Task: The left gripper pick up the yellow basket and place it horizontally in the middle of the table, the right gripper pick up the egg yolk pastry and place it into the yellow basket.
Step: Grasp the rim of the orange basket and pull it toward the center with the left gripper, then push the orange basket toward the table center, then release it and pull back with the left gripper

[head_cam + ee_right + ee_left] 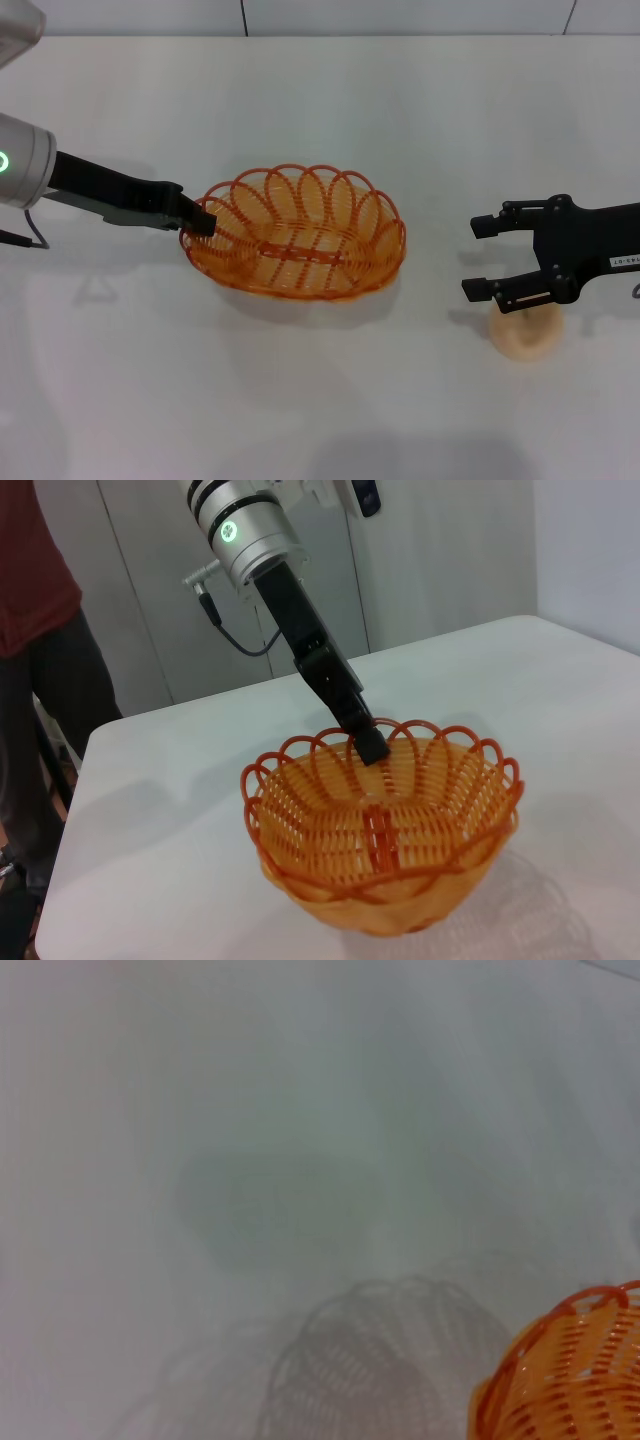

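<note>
So the yellow basket (296, 236) sits roughly in the centre of the head view, a bit left of middle, on the white table (300, 400). Nothing in it that I can see: you look straight through the wire bottom to the tabletop, and the right wrist view (385, 825) shows the inside bare too, just the looped rim and the ribbed floor.

The egg yolk pastry (526, 334) is over at the lower right of the head view, well apart from the basket, resting on the table. Only part of it shows, because the right gripper (482, 258) hangs right over it and its lower finger covers the top edge of the bun. From here I can't say whether anything touches the pastry.

The left wrist view is mostly hazy tabletop and shadow, with just a corner of the basket (575, 1375) poking in at the lower right; none of that arm's own fingers show there.

The left gripper (203, 222) comes in from the left edge of the head view, silver arm with the green light, black wrist stretched out nearly level toward the basket. Its tip is clamped onto the basket's left rim; in the right wrist view it (368, 742) reaches down at a slant onto the far rim loops, pinched on the wire.

The right gripper enters from the right edge, fingers spread wide apart and pointing left, holding nothing.
</note>
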